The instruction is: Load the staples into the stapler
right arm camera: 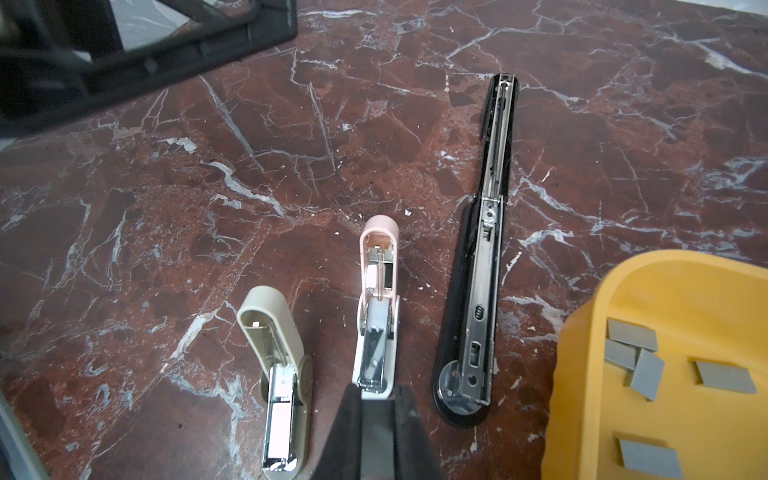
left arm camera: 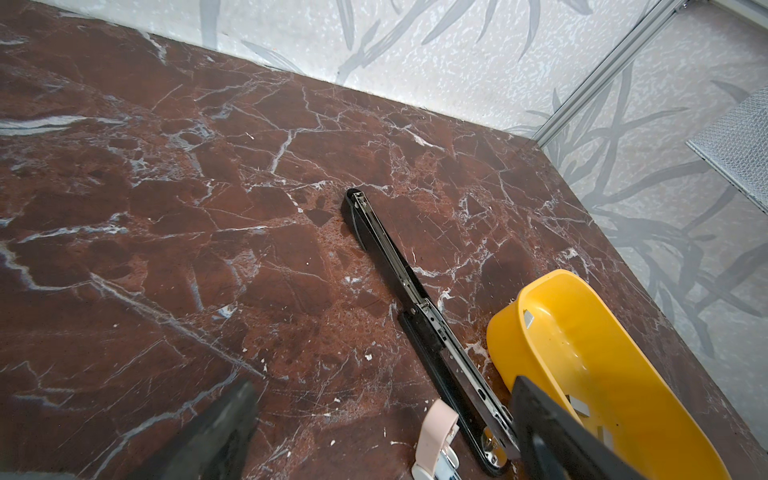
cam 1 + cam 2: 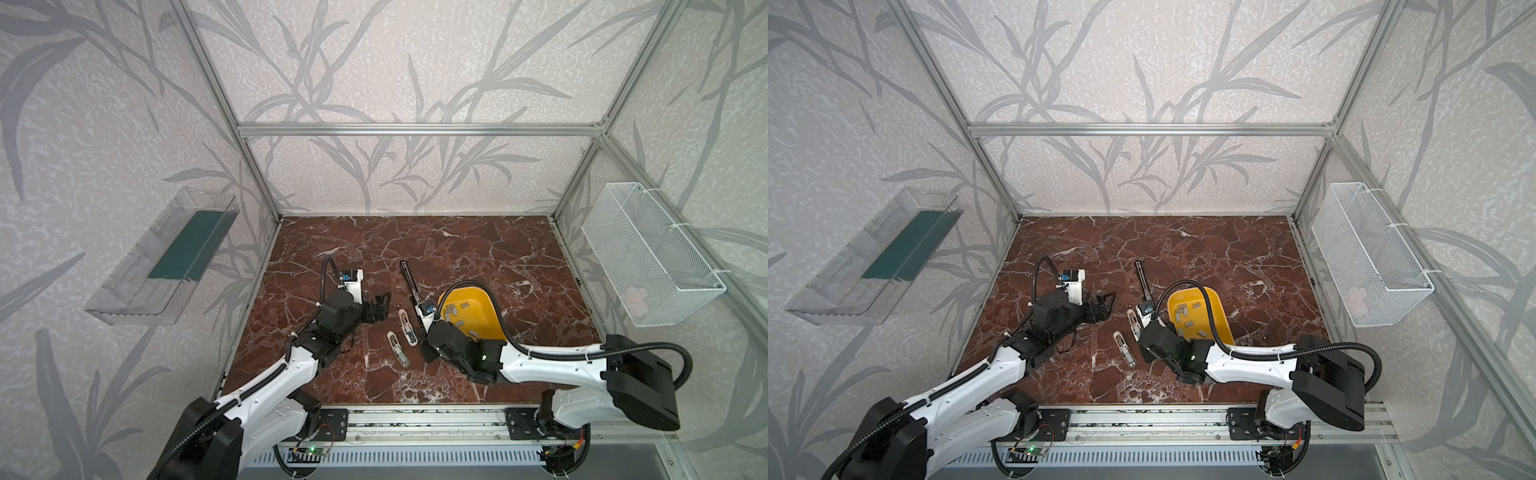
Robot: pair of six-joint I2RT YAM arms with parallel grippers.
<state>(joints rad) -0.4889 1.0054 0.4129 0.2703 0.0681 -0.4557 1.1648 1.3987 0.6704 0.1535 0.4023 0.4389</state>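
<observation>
Three staplers lie folded open on the marble table: a beige one (image 1: 270,320), a pink and white stapler (image 1: 378,291) and a long black one (image 1: 486,266). In both top views they sit mid-table: beige (image 3: 398,349), pink (image 3: 407,328), black (image 3: 411,282). Loose grey staples (image 1: 631,334) lie in the yellow tray (image 3: 486,324) to the right. My right gripper (image 1: 378,390) is shut on a grey strip of staples (image 1: 376,436), just short of the pink stapler's near end. Left of the staplers my left gripper (image 2: 382,384) hangs open and empty above the table.
A clear bin (image 3: 166,257) with a green sheet hangs on the left wall. A white mesh basket (image 3: 648,257) hangs on the right wall. Aluminium frame posts stand at the table's corners, and a rail runs along the front edge.
</observation>
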